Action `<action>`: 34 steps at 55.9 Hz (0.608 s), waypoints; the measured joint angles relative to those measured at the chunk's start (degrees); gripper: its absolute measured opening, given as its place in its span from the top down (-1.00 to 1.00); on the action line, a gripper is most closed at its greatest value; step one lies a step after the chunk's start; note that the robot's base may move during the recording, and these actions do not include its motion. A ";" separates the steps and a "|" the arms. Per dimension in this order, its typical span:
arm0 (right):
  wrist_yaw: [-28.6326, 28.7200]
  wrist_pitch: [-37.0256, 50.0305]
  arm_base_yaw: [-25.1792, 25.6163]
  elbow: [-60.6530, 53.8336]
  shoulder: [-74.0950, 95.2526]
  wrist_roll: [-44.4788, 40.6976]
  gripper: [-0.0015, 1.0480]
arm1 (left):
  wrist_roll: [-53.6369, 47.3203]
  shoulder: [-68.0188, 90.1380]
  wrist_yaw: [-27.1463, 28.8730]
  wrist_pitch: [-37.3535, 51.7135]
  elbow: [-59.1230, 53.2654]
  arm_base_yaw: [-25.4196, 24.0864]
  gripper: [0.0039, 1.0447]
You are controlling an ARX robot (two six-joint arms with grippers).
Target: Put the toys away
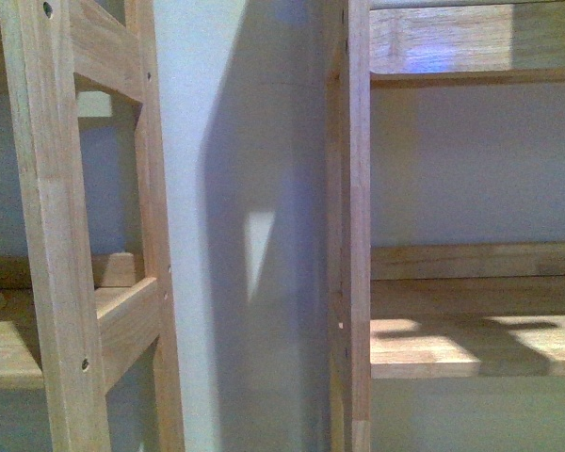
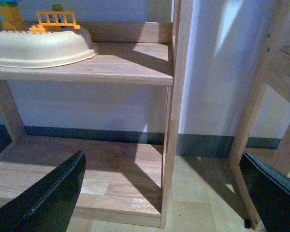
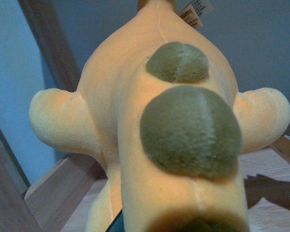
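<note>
The orange-yellow plush animal [image 3: 150, 130] fills the right wrist view, pressed up close to the lens, with two round olive-green spots down its middle seam, a stubby limb out to each side and a sewn-in tag [image 3: 195, 12] at its far end. It hangs over a wooden shelf board [image 3: 270, 186] and seems carried by the right gripper, whose fingers stay hidden, so I cannot tell its state.

In the left wrist view, the left gripper [image 2: 164, 193] is spread wide with nothing between its dark fingers [image 2: 48, 195]. Beyond stands a wooden shelf unit [image 2: 171, 111]; on its upper board rests a cream tray [image 2: 38, 48] with orange and yellow toy pieces [image 2: 55, 20] behind.

The front view shows two wooden shelf frames, a left frame [image 1: 61, 235] and a right frame [image 1: 358, 226], against a pale wall [image 1: 245, 188].
</note>
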State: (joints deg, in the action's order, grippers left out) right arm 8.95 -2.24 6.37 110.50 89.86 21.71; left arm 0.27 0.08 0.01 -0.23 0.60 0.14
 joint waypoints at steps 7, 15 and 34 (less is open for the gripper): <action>0.81 -2.69 -0.44 6.01 5.03 3.43 0.87 | 0.00 0.00 0.00 0.00 0.00 0.00 -0.88; 1.79 -3.23 -1.77 8.31 8.13 7.69 0.87 | 0.00 0.00 0.00 0.00 0.00 0.00 -0.88; 2.51 -1.36 -4.74 7.15 10.71 10.27 0.87 | 0.00 0.00 0.00 0.00 0.00 0.00 -0.88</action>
State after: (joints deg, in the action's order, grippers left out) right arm 11.46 -3.60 1.63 117.64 100.57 31.99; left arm 0.27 0.08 0.01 -0.23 0.60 0.14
